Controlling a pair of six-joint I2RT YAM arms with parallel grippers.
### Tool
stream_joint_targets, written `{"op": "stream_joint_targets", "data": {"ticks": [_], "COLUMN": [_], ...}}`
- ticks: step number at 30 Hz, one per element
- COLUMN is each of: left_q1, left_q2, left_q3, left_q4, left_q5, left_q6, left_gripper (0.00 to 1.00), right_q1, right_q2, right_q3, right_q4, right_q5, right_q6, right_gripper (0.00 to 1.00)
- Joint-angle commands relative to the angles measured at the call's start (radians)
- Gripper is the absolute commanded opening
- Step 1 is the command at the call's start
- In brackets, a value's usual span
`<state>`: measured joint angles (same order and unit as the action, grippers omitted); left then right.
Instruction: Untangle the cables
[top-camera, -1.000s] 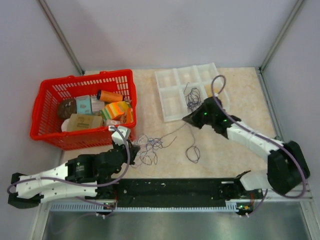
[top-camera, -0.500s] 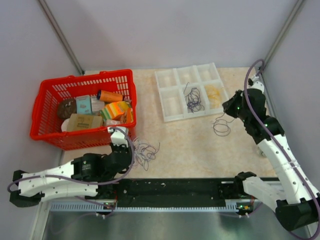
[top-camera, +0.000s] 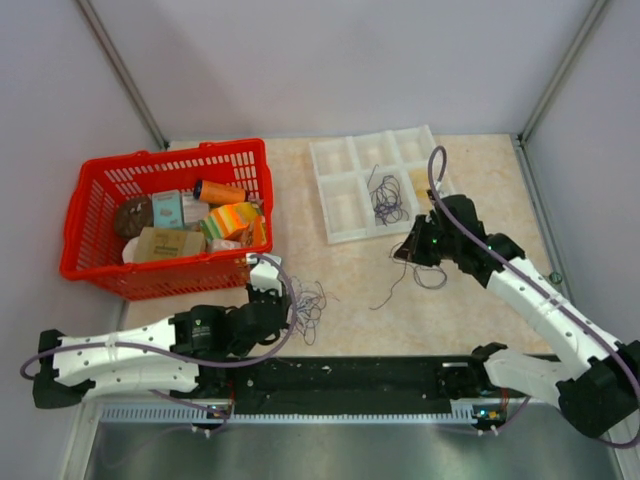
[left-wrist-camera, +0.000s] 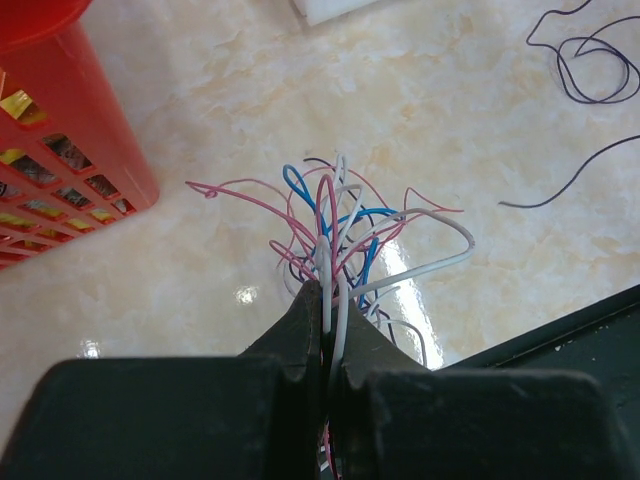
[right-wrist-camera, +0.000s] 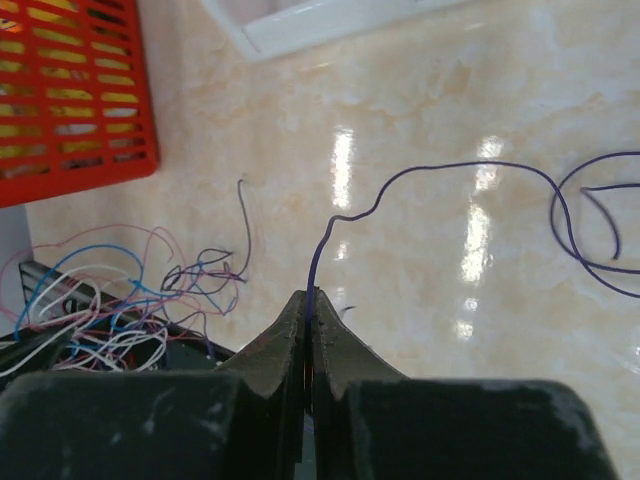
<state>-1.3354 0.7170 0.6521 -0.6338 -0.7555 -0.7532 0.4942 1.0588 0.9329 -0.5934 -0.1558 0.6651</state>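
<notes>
Tabletop (top-camera: 350, 275): beige marble pattern, glossy, white glare patches (right-wrist-camera: 478, 235). Back wall (top-camera: 340, 60), left wall (top-camera: 50, 120), right wall (top-camera: 600, 150): plain pale lavender-grey panels. Two grey metal corner posts, far left (top-camera: 117, 65) and far right (top-camera: 565, 65). Near edge: black rail (top-camera: 350, 378), white slotted strip (top-camera: 330, 412), dull metal sheet (top-camera: 350, 450) nearest. Light even, soft.

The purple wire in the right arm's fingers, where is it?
The purple wire trails over the table's right half, just in front of the white tray, pinched partway along in the right fingers.
</notes>
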Motion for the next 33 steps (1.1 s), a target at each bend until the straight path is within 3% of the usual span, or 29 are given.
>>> {"op": "stream_joint_targets", "data": {"ticks": [1, 8, 11, 12, 13, 23, 26, 33], "left_q1": [-0.004, -0.004, -0.004, -0.004, -0.004, -0.004, -0.004, -0.004], "left_q2": [0.004, 0.001, 0.009, 0.010, 0.013, 0.041, 0.039, 0.004], "left_q3": [0.026, 0.003, 0.012, 0.014, 0.011, 0.020, 0.021, 0.012], "left_q4": [0.071, 0.112, 0.109, 0.111, 0.121, 0.151, 0.140, 0.143], "left_q5": [0.018, 0.048, 0.054, 0.058, 0.061, 0.079, 0.082, 0.084], "left_q6": [0.014, 0.005, 0.005, 0.008, 0.015, 0.046, 0.023, 0.031], "left_gripper": [0.00, 0.00, 0.00, 0.00, 0.00, 0.00, 0.00, 0.00], "right_q1": [-0.083, -0.126, -0.129, -0.132, -0.138, -0.151, -0.177, -0.183], "right_q2": [0.050, 0.141, 0.138, 0.139, 0.139, 0.162, 0.207, 0.233], "right_q3": [-0.029, -0.039, -0.057, -0.059, -0.060, -0.097, -0.117, -0.186], "right_q4": [0.027, -0.060, -0.072, -0.074, -0.077, -0.056, -0.048, -0.052], "right_q5": [-0.002, 0.287, 0.349, 0.369, 0.378, 0.380, 0.320, 0.427], "right_q6": [-0.036, -0.150, -0.173, -0.177, -0.179, -0.159, -0.128, 0.007], "right_gripper": [0.00, 0.03, 0.21, 0.38, 0.48, 0.93, 0.93, 0.88]}}
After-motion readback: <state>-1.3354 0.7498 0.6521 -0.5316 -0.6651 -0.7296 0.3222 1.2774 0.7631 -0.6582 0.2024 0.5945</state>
